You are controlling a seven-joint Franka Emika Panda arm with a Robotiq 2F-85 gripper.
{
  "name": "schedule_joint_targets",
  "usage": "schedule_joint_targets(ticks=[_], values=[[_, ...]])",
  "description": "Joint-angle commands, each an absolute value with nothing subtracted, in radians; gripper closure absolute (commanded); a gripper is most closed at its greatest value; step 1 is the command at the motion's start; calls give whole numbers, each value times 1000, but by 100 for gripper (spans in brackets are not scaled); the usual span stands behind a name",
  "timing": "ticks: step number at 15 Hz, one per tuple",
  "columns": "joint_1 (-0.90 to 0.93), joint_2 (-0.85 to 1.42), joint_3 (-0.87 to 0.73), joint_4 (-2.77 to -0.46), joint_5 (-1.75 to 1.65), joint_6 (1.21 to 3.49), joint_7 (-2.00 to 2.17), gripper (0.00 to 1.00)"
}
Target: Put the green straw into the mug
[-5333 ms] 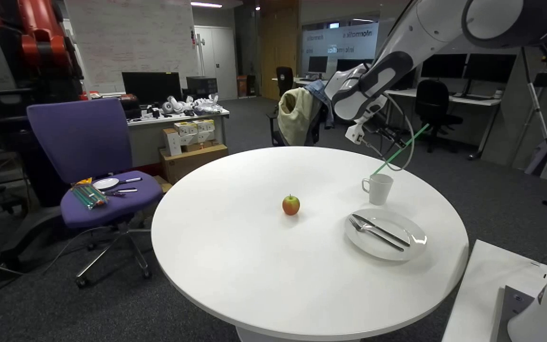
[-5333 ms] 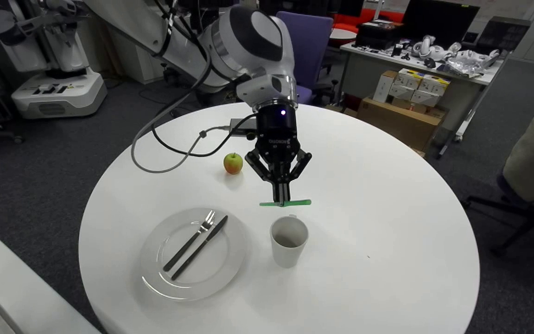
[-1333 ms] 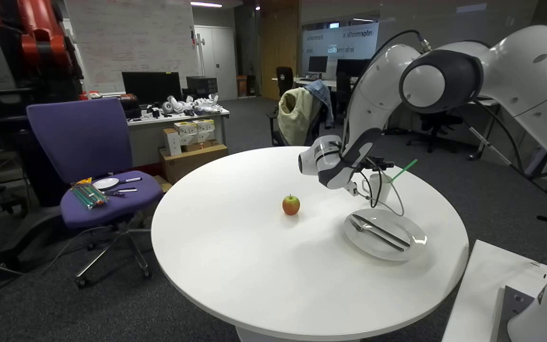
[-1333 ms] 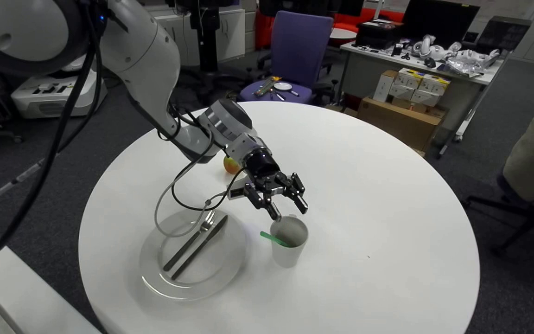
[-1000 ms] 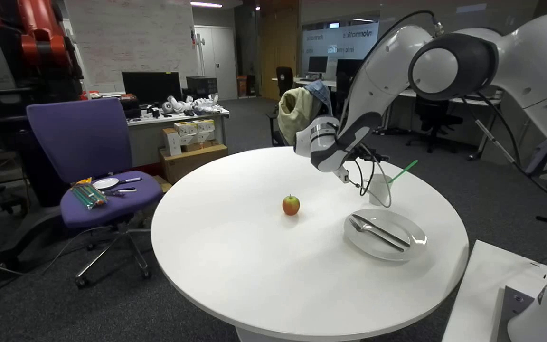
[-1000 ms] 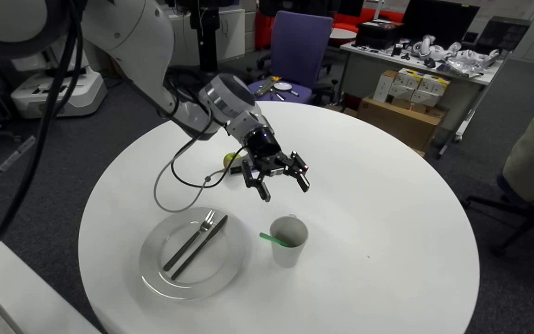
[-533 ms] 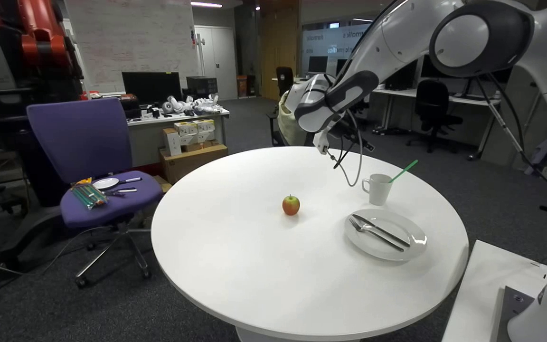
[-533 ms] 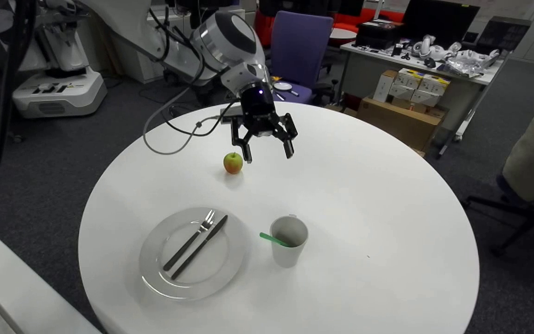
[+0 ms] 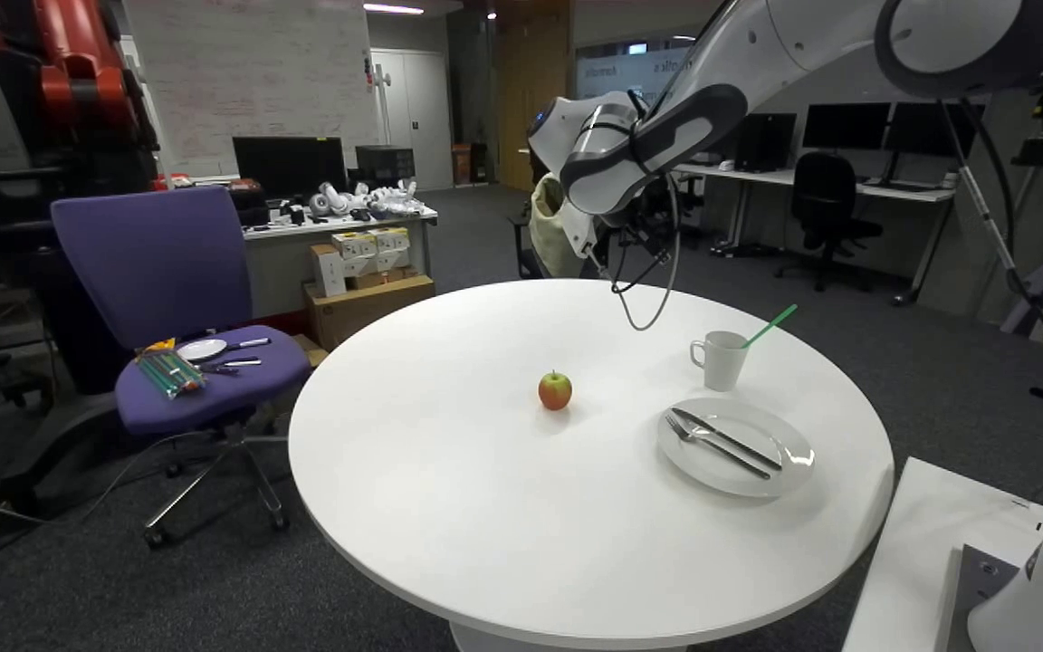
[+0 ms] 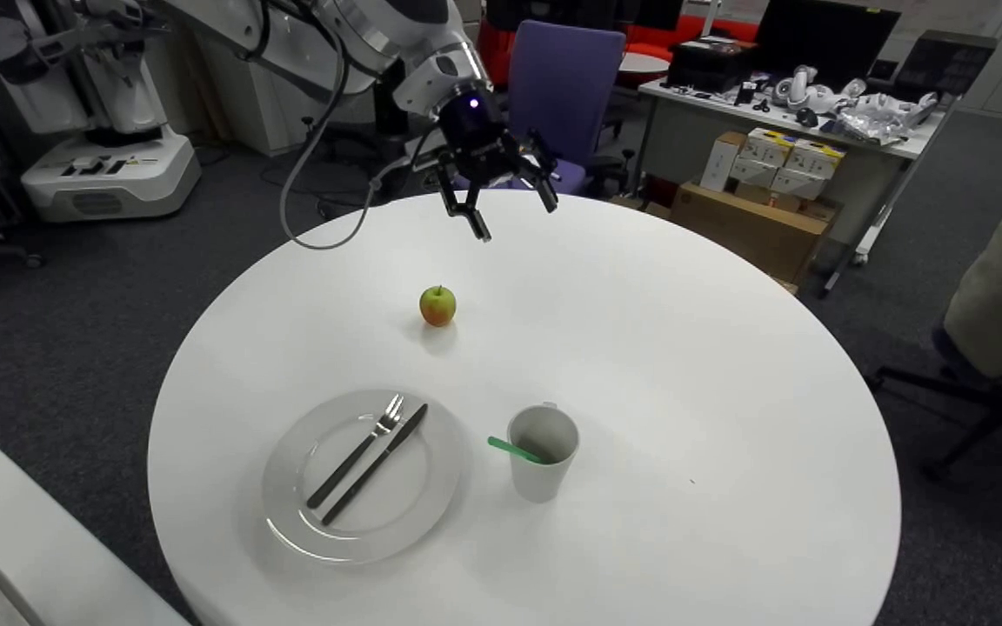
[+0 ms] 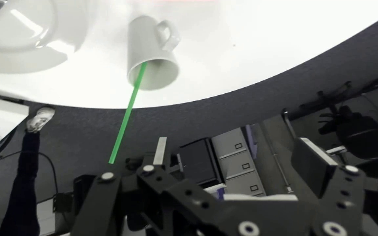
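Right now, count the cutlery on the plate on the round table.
2: the fork and, beside it nearer the mug, the knife, both on the plate. Both exterior views show the whole plate, so none seems hidden.

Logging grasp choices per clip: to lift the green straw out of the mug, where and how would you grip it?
I'd likely pinch across the green straw near its free upper end, from above, on the side away from the handle. It is thin and leans out that way, its lower part inside the mug.
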State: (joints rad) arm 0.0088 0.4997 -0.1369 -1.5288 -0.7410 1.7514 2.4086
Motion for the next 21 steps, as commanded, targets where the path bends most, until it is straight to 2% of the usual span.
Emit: schedule_joint_targets(ticks=[1, 7, 15, 17, 21], values=[[4, 365, -134, -1663, -719, 1901, 2521, 0], [-72, 341, -153, -1676, -430, 2026, 2494, 0], [-116, 274, -199, -1835, -304, 2569, 2455, 0], [-155, 293, -170, -1837, -122, 2587, 2375, 0], [-202, 324, -130, -1803, 216, 2467, 2221, 0]])
